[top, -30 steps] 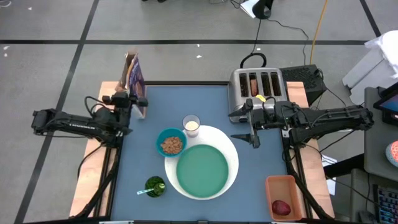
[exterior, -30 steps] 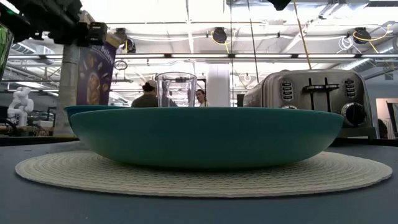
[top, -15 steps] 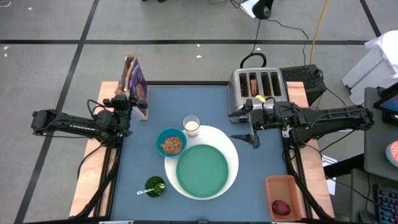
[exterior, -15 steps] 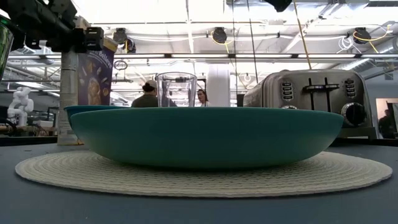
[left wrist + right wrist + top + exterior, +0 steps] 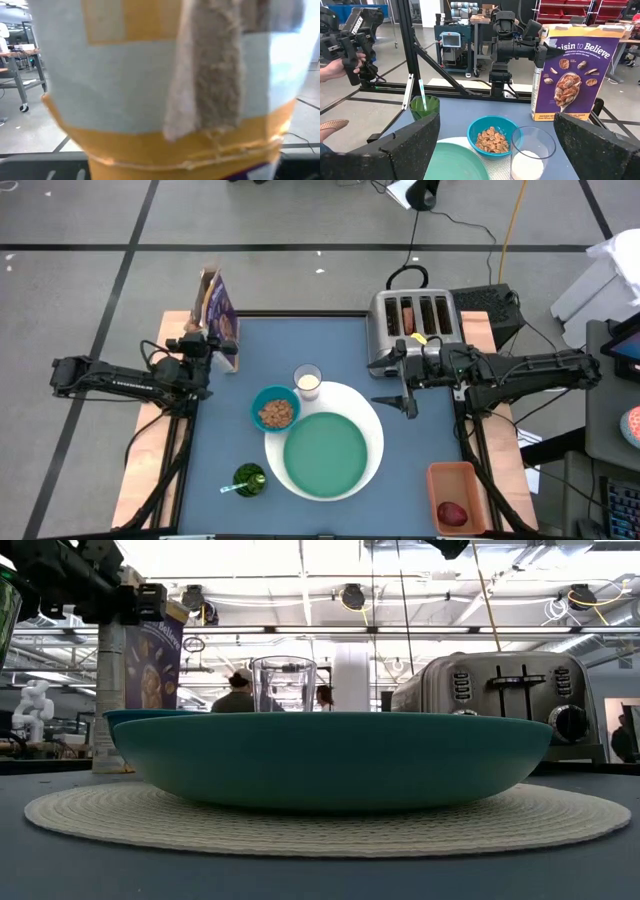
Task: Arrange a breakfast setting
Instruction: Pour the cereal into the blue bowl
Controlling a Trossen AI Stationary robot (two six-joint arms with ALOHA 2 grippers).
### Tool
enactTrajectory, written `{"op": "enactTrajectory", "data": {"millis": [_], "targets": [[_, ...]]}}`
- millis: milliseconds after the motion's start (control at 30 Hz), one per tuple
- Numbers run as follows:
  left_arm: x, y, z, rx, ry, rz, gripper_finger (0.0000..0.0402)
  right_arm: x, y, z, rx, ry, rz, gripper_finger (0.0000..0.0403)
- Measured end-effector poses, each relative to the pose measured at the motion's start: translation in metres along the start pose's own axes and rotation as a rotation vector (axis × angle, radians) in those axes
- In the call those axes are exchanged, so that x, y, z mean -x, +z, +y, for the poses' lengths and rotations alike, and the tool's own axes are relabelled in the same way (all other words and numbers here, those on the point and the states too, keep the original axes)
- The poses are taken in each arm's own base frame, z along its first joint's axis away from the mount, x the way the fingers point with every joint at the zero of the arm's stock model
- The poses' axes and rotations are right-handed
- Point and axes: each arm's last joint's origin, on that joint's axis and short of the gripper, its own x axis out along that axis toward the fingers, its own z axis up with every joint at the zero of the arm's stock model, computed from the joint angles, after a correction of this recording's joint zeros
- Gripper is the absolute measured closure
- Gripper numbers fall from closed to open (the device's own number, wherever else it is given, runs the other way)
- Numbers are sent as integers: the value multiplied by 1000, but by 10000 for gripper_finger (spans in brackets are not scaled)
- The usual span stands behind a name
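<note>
Your left gripper [image 5: 222,345] sits at the far left corner of the blue table [image 5: 340,340], fingers clamped on the upper part of the purple cereal box [image 5: 217,308]. The box stands upright there, top flaps open; the left wrist view is filled with its cardboard at close range.

Your right gripper [image 5: 400,390] hangs on the right side of the table, just in front of the silver toaster [image 5: 412,320], its fingers spread wide with nothing between them. In the right wrist view both dark fingers [image 5: 405,145] frame the setting from either side.

You have the teal plate [image 5: 325,452] resting on the larger white mat [image 5: 372,430], near the table's centre front. The low view shows the white piece as a woven mat under the teal dish. The small teal bowl [image 5: 275,410], holding brown cereal, touches the white mat's far left rim. The glass of milk [image 5: 308,382] stands just behind the bowl, partly filled.

A green cup [image 5: 249,478] with a straw-like stick in it stands at the front left, apart from the plate. The red apple [image 5: 452,513] lies in an orange tray [image 5: 452,477] at the front right corner.

A person's hand [image 5: 332,70] shows beyond the table in the right wrist view, holding a dark device.
</note>
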Motion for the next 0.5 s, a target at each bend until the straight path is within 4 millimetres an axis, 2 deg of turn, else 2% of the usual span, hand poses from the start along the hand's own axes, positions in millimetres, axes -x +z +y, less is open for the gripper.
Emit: {"op": "enactTrajectory", "data": {"millis": [200, 500], "targets": [[0, -1, 0, -6, 0, 0, 286, 0, 0, 0, 0, 0, 0, 18], [0, -2, 0, -16, 11, 9, 213, 0, 0, 0, 0, 0, 0, 18]]}}
